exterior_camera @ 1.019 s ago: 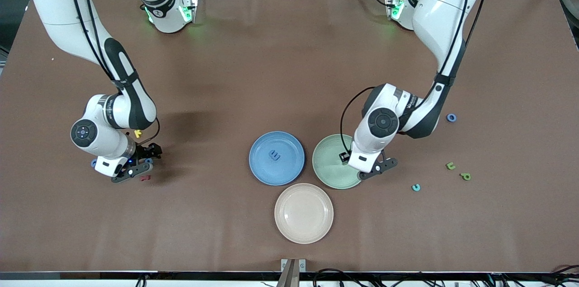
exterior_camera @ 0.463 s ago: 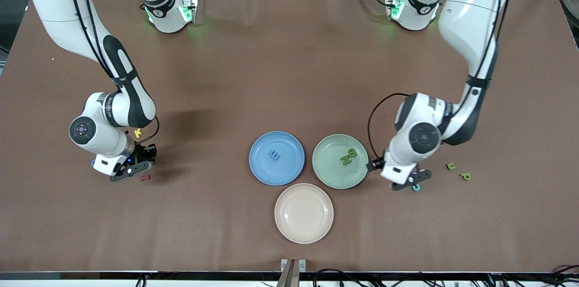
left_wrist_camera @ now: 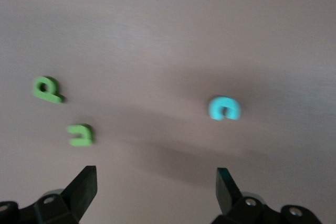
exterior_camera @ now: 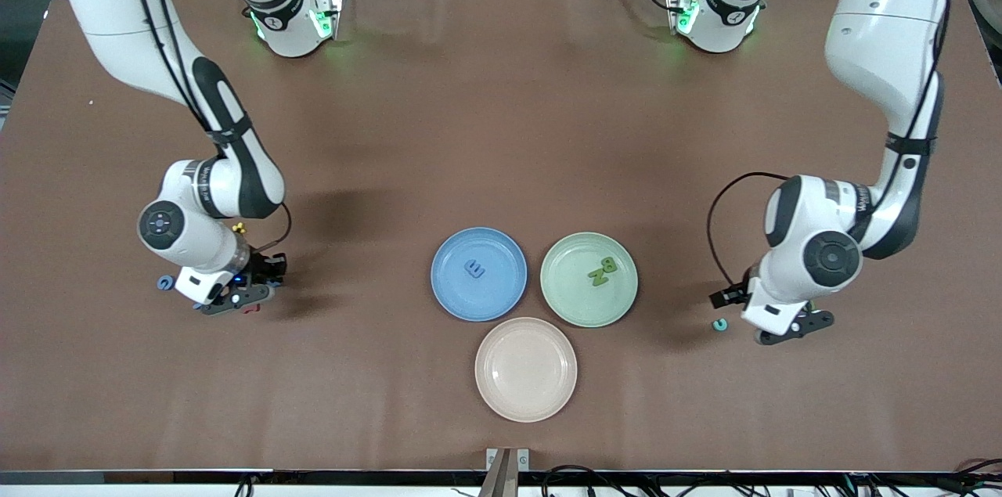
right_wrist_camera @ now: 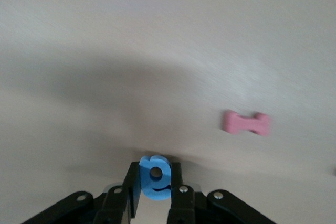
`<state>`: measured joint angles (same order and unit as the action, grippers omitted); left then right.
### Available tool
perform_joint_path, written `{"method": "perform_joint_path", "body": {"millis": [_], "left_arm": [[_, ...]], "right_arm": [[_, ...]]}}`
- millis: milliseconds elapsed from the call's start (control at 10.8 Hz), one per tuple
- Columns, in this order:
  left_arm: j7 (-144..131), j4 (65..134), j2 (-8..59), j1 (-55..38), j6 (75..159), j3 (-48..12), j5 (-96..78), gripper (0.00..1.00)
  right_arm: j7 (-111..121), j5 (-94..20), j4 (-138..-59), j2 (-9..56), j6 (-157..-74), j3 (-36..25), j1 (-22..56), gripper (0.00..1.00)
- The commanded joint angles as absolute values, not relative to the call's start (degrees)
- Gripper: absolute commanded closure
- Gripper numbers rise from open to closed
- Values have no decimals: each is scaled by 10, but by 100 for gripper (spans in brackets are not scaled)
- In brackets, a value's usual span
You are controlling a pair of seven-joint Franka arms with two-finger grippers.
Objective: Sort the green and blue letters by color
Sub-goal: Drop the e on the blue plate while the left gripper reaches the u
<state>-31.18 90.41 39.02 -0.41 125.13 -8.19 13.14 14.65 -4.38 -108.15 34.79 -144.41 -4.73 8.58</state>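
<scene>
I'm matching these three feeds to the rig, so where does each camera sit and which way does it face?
Front view: high across the table, facing both bases; shows both arms, blue plate, green plate, beige plate.
Left wrist view: on the left arm's wrist, looking down past the open left gripper at two green letters and a teal letter.
Right wrist view: on the right wrist, looking down; right gripper shut on a blue letter.
Shared: the teal letter also shows in front.
</scene>
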Motion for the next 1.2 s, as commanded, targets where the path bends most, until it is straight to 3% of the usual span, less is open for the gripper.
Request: {"method": "perform_joint_path", "body": {"millis": [0, 648, 1019, 1111], "left_arm": [[-219, 936, 385, 92, 1256, -126, 188, 0], [-194, 1004, 384, 141, 1373, -140, 184, 0], [-188, 1025, 392, 153, 1418, -140, 183, 0], [-188, 1026, 393, 156, 1419, -140, 182, 0]], "right_arm": [[55, -76, -1010, 338, -1329, -26, 105, 100], [-272, -108, -947, 355, -1309, -23, 247, 100], [-497, -152, -870, 391, -1290, -23, 314, 100], [-556, -152, -861, 395, -1295, -23, 328, 91]]}}
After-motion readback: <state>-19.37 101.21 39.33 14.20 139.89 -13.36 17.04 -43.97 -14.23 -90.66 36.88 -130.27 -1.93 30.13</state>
